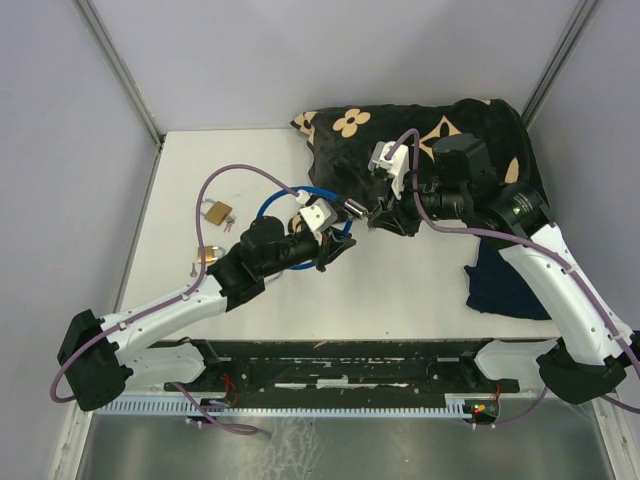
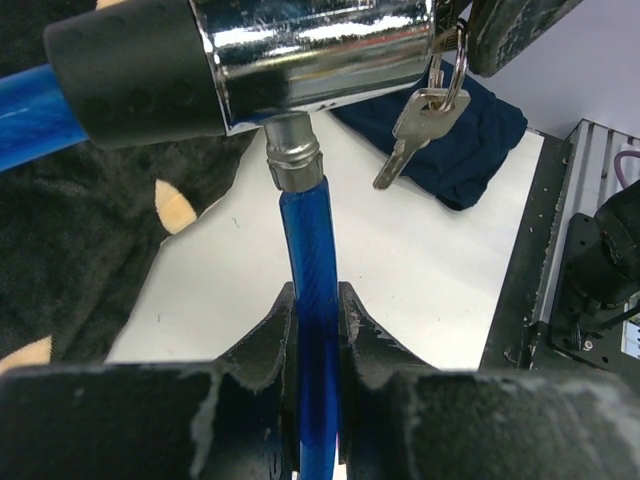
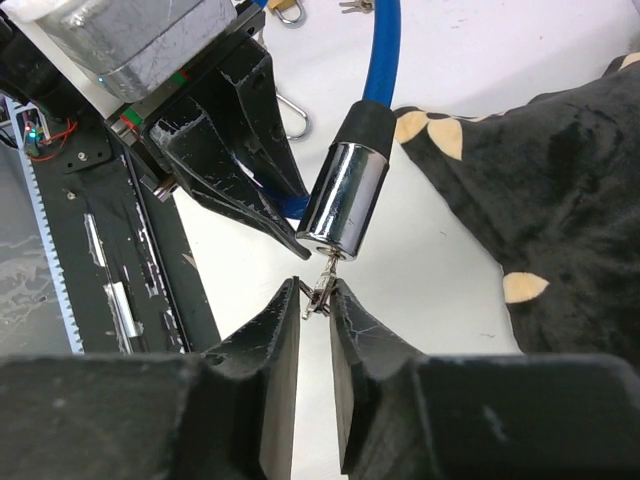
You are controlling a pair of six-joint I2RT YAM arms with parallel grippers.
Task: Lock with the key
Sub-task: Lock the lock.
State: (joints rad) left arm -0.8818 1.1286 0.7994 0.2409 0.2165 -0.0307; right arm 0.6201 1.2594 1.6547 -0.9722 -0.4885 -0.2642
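Black fingers (image 2: 265,345) of the left gripper (image 2: 315,300) fill the foreground of the left wrist view. They are clamped on the blue plastic-coated cable (image 2: 305,240) of the cable lock, just below its ribbed metal ferrule (image 2: 293,150). The ferrule enters the side of the polished chrome lock cylinder (image 2: 320,50), which carries a black rubber collar (image 2: 130,70) at one end.

In the right wrist view, the right gripper (image 3: 318,290) meets the open end of the same cylinder. Its two fingers (image 3: 285,340) stand close together and pinch the head of the small silver key (image 3: 327,270), whose blade sits in the keyway. A second silver key (image 2: 415,120) hangs free from the key ring (image 2: 455,50) beside it.

From above, the lock is held off the white table (image 1: 400,290), between the two grippers. Its blue loop curves back toward the left arm. The cylinder lies just in front of a black plush cloth with beige flower motifs (image 1: 340,150). A dark navy cloth (image 1: 500,285) lies under the right arm. A brass padlock (image 1: 216,211) rests on the table to the left, well apart from the cable lock.
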